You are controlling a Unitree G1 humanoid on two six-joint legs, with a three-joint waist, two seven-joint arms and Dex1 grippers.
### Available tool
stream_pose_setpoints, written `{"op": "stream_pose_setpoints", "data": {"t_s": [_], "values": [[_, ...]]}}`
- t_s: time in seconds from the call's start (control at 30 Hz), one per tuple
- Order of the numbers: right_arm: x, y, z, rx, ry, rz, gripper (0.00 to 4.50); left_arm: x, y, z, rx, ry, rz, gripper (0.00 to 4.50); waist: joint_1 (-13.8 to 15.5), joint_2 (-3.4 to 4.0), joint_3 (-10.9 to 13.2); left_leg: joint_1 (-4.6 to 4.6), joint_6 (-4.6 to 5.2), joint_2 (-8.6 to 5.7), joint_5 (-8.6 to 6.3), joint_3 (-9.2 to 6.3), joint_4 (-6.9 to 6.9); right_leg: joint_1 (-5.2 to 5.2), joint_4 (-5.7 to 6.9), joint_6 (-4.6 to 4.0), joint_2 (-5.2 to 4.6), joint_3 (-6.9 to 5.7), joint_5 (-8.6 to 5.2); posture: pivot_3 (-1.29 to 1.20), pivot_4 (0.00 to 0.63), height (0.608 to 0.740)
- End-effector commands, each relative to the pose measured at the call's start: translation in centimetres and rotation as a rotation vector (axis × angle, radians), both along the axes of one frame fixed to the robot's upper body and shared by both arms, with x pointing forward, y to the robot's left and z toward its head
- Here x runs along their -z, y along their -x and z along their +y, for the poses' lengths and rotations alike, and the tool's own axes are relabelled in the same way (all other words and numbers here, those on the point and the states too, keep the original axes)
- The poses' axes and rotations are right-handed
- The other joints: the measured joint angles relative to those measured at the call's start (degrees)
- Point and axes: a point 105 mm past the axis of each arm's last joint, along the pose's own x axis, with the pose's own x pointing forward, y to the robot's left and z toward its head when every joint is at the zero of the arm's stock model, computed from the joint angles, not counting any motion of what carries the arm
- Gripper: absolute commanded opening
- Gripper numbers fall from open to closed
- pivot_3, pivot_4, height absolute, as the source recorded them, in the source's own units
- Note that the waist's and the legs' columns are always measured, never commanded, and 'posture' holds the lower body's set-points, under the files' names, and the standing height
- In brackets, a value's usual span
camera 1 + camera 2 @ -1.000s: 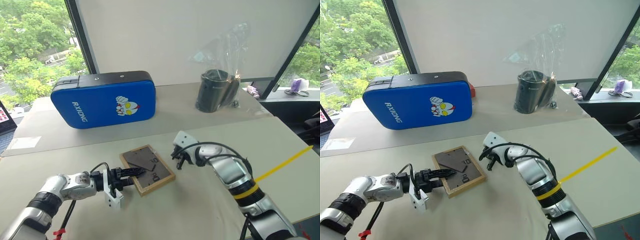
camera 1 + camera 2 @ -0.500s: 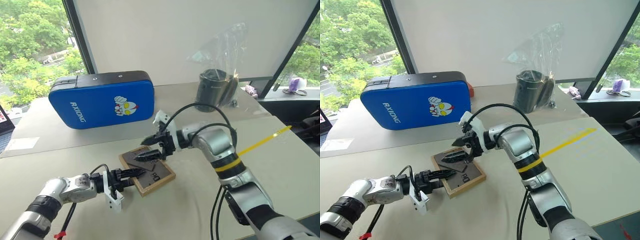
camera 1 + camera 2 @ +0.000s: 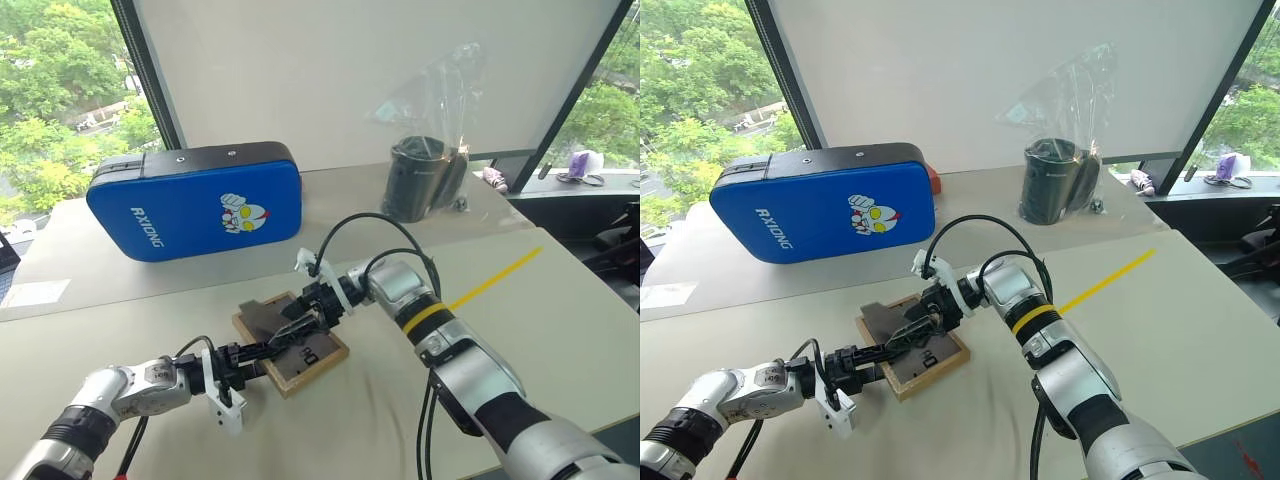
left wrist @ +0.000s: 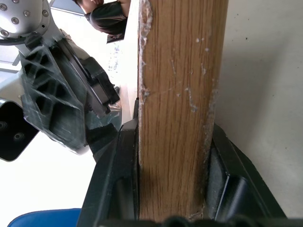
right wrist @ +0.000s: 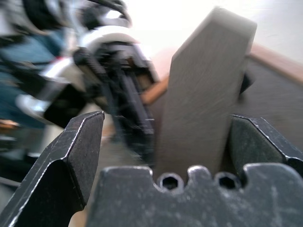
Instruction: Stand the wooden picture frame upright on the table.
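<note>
The wooden picture frame (image 3: 291, 342) lies back-up on the table (image 3: 560, 330), in front of the big blue padded case (image 3: 195, 212). The left gripper (image 3: 262, 355) pinches the frame's near-left edge, its fingers (image 4: 118, 175) clamped on either side of the wood. The right gripper (image 3: 292, 333), which a second ago hung closed off the frame's right side, has swung in over the backboard and opened wide; its fingers (image 5: 75, 151) now bracket the grey stand (image 5: 203, 94), which juts up off the board (no contact with it can be made out). This looks like the setup for pulling the stand out, so the frame can later be tipped up and rest on it.
</note>
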Motion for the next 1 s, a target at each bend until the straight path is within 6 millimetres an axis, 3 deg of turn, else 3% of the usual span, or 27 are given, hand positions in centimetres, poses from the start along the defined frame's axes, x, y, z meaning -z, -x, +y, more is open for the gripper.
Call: {"op": "stream_pose_setpoints", "data": {"t_s": [0.03,0.23,0.47,0.63,0.73,0.8,0.9,1.0], "values": [[-3.6,0.9,0.1,-0.062,-0.163,0.015,4.48,1.8,0.8,0.1,-0.001,-0.052,0.061,1.19,0.13,0.0,0.0,-0.04,0.0,0.0,0.0,-0.02,0.01,-0.03,0.0,0.0,0.0,-0.01,0.0,0.0,0.15,0.74],[-5.5,-1.2,-2.1,0.091,-0.245,-0.015,4.48,2.0,0.9,0.0,0.0,-0.049,0.068,1.19,0.19,-0.01,0.0,-0.37,-0.02,-0.01,0.01,0.0,0.11,-0.39,0.16,-0.01,-0.02,0.0,0.01,0.0,0.15,0.74],[-4.2,-1.5,-4.8,0.182,-0.176,-0.12,4.48,1.6,0.6,0.0,-0.008,-0.038,0.06,1.19,0.26,-0.02,-0.01,-0.67,-0.05,-0.24,0.03,0.02,0.24,-0.9,0.55,-0.01,-0.33,-0.04,0.01,0.0,0.15,0.74],[-2.3,-5.3,-11.4,0.447,0.032,-0.587,4.48,0.4,0.1,0.4,-0.028,0.014,0.059,1.19,0.51,-0.02,-0.01,-0.71,-0.04,-0.36,0.04,0.08,0.33,-0.91,0.59,0.0,-0.46,-0.07,0.01,0.0,0.15,0.74],[-1.7,-5.7,-14.2,0.466,0.137,-0.861,4.48,-0.7,-0.2,0.6,-0.053,0.084,0.081,1.19,0.35,-0.03,-0.01,-0.7,-0.04,-0.38,0.04,0.21,0.29,-0.94,0.54,0.01,-0.48,-0.1,0.0,0.0,0.15,0.74],[-0.5,-4.3,-15.5,0.332,0.249,-1.165,4.48,-2.6,-0.3,0.6,-0.052,0.181,0.107,1.19,0.2,-0.03,0.0,-0.69,-0.04,-0.36,0.04,0.28,0.26,-0.94,0.54,0.01,-0.48,-0.09,0.0,0.0,0.15,0.74],[1.0,-1.7,-14.2,0.096,0.254,-1.406,4.48,-4.2,-0.4,0.6,-0.045,0.243,0.139,1.19,0.0,-0.06,0.02,-0.69,-0.04,-0.35,0.04,0.34,0.27,-0.96,0.54,0.02,-0.48,-0.08,0.0,0.0,0.15,0.74],[0.7,1.0,-10.9,-0.037,0.113,-1.611,4.48,-5.6,-0.3,0.1,-0.025,0.273,0.174,1.19,-0.74,-0.09,0.04,-0.64,-0.02,-0.31,0.04,0.5,0.28,-0.95,0.58,0.01,-0.46,0.02,0.0,0.0,0.15,0.74]]}}
